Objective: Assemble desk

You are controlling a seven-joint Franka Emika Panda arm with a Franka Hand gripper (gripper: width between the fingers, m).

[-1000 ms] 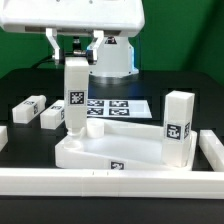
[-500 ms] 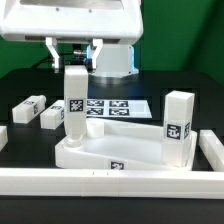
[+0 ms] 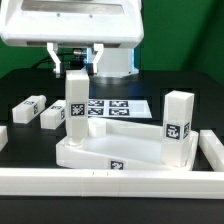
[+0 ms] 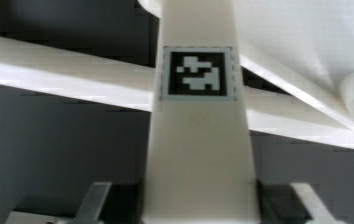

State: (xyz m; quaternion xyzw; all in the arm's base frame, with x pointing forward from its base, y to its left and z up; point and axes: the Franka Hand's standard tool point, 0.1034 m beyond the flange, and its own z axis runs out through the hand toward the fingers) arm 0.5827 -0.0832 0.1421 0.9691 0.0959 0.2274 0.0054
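The white desk top (image 3: pixel 125 150) lies low in the middle of the exterior view. One tagged leg (image 3: pixel 178 125) stands upright on its corner at the exterior view's right. A second leg (image 3: pixel 75 105) stands upright over the corner at the exterior view's left, its tag facing the camera. My gripper (image 3: pixel 75 62) hangs over this leg's upper end and is shut on it. The wrist view looks down along the same leg (image 4: pixel 200 120), with my gripper (image 4: pixel 200 205) there and one grey finger (image 4: pixel 99 205) on each side. The leg's foot is hidden.
Two loose leg blocks (image 3: pixel 30 108) (image 3: pixel 52 117) lie on the black table at the exterior view's left. The marker board (image 3: pixel 115 107) lies behind the desk top. Low white border rails run along the front (image 3: pixel 100 182) and the exterior view's right (image 3: pixel 212 150).
The gripper and the leg in it have come down together a little onto the desk top's corner. Nothing else has moved.
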